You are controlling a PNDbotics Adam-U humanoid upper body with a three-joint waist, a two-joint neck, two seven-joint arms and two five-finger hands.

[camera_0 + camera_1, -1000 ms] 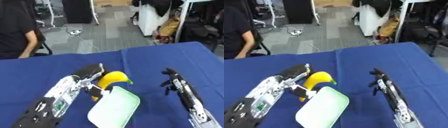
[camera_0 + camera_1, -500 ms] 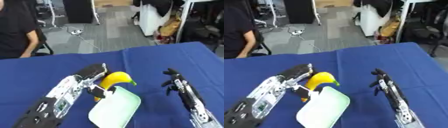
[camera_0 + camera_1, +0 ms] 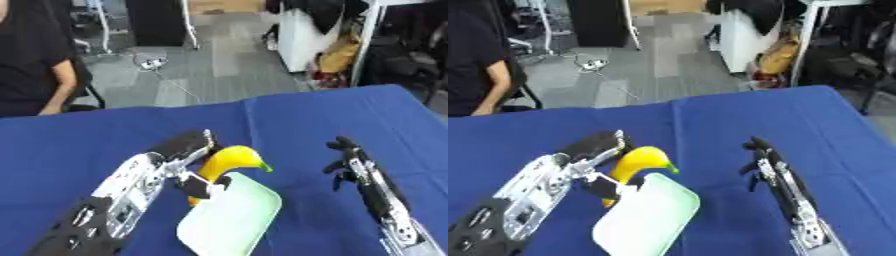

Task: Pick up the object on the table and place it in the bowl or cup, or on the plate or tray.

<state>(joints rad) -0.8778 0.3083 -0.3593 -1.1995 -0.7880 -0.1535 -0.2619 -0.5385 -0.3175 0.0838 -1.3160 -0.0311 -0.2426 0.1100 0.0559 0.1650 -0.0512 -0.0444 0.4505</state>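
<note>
Both head eyes look down, sharing the blue table (image 3: 105,140).

Open blue table (image 3: 332,125) across far half and far left; nothing standing there. Centre-left blocked: left hand (image 3: 185,150) curled round yellow banana (image 3: 229,161), held over far edge of pale green tray (image 3: 232,215). Clear strip of cloth between tray and right hand (image 3: 346,159). Right hand and forearm, fingers relaxed, occupy right-centre down to lower edge. Bare cloth right of that forearm.
</note>
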